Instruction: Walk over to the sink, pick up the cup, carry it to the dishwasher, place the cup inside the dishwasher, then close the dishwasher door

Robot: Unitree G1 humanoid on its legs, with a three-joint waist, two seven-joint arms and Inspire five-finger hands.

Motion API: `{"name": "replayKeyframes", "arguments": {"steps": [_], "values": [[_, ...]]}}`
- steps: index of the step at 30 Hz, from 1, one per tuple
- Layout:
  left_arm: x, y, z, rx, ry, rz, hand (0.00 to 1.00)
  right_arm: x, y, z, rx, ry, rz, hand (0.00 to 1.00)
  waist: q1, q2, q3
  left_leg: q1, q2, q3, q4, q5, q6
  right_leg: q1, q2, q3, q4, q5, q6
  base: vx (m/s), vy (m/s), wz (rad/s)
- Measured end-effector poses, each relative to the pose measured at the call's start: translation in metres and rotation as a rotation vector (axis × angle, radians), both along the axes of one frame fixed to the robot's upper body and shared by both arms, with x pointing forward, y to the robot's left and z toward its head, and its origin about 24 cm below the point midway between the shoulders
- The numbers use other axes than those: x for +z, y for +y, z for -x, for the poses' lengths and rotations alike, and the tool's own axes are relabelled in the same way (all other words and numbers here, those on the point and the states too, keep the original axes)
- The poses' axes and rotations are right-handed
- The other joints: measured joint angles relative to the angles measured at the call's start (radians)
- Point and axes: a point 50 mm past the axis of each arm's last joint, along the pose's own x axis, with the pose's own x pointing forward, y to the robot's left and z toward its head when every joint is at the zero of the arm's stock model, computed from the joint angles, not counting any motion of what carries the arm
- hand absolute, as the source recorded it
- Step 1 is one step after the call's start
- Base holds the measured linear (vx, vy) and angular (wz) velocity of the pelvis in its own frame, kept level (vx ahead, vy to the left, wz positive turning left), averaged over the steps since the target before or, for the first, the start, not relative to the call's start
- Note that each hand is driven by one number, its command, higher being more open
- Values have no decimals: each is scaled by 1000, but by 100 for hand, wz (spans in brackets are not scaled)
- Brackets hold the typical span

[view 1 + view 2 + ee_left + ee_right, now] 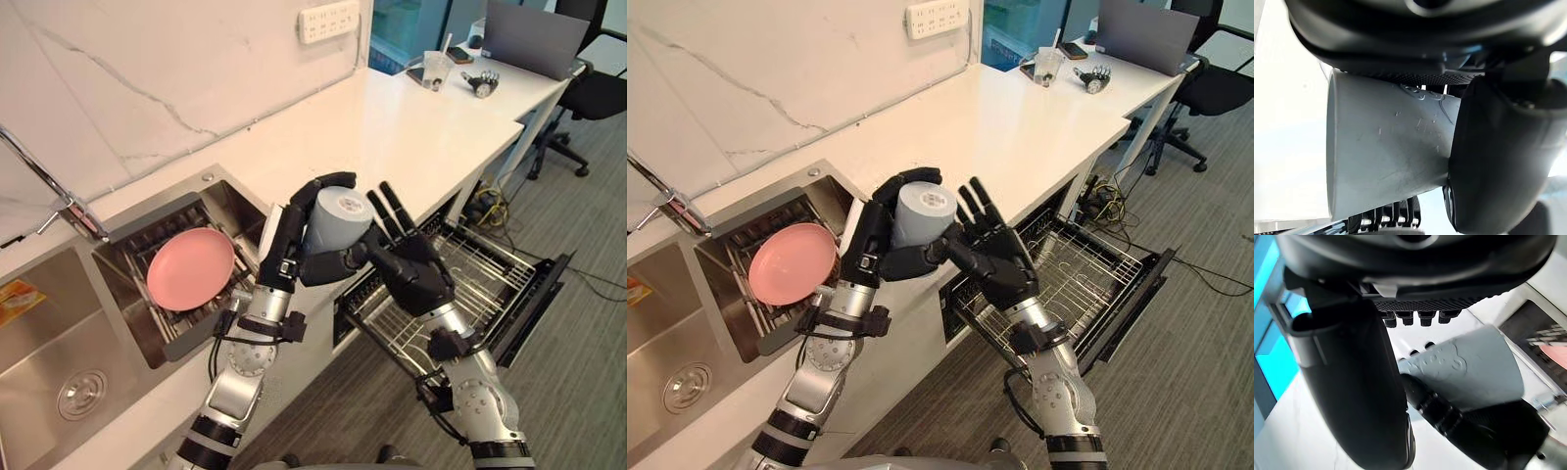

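1. While you look down from the head, your left hand [284,257] has the grey cup [338,223]. Its fingers and thumb are curled round the cup's side.
2. The cup is up in the air, over the front edge of the white counter [392,127]. It sits between the steel sink [39,333] and the dishwasher [537,292].
3. Your right hand [416,269] is just beside the cup, on its other side. Its fingers are straight and spread, pointing up, and it holds nothing. You cannot tell if its palm touches the cup.
4. The dishwasher is open under the counter, to the right of both hands. Its wire rack [480,257] is pulled out, and your right hand is above the rack's left end.
5. A pink plate [190,267] leans in the dark dish rack [147,240] beside the sink bowl, to the left of your left arm.
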Motion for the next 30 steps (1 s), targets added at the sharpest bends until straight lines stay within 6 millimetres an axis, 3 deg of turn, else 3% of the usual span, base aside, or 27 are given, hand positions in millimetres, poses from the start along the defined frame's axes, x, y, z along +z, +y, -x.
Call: {"name": "replayKeyframes", "arguments": {"steps": [18,19,30], "values": [[-6,-1,6,68,-109,-243,0,0,15,-6,34,105,91,100,-2,-1,0,-6,-12,-2,-11,13,5,8,-1,-4,-43,33,1,-20,4,0],[-6,-2,6,69,-116,-252,0,0,15,-6,31,111,94,0,-2,-1,0,-6,-13,-3,-11,13,5,9,-2,-5,-43,33,1,0,0,0],[-9,-6,9,140,-196,-351,0,4,18,-9,-31,108,234,0,-2,-1,0,-8,-16,-15,-11,16,7,14,-4,-17,-43,33,1,-13,3,3]]}}
